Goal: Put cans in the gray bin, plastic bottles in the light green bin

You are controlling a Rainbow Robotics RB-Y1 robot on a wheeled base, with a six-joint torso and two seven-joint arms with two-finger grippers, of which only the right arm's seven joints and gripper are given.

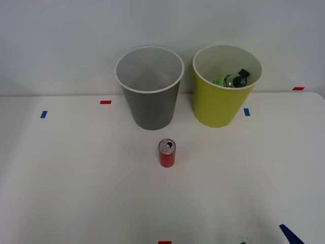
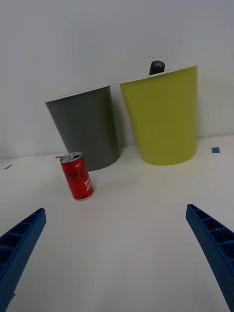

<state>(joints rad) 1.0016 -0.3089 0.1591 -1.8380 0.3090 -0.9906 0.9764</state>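
The green bottle is already inside the light green bin, but the red can stands on the tabletop just in front of the gray bin, and the gripper is wide apart, holding nothing.

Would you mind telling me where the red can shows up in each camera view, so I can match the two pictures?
Front view: the red can stands upright on the white table, near the picture's middle, just in front of the gray bin.
Right wrist view: the can stands in front of the gray bin, ahead of the open blue fingers.
Shared landmark: the gray bin, with the light green bin beside it.
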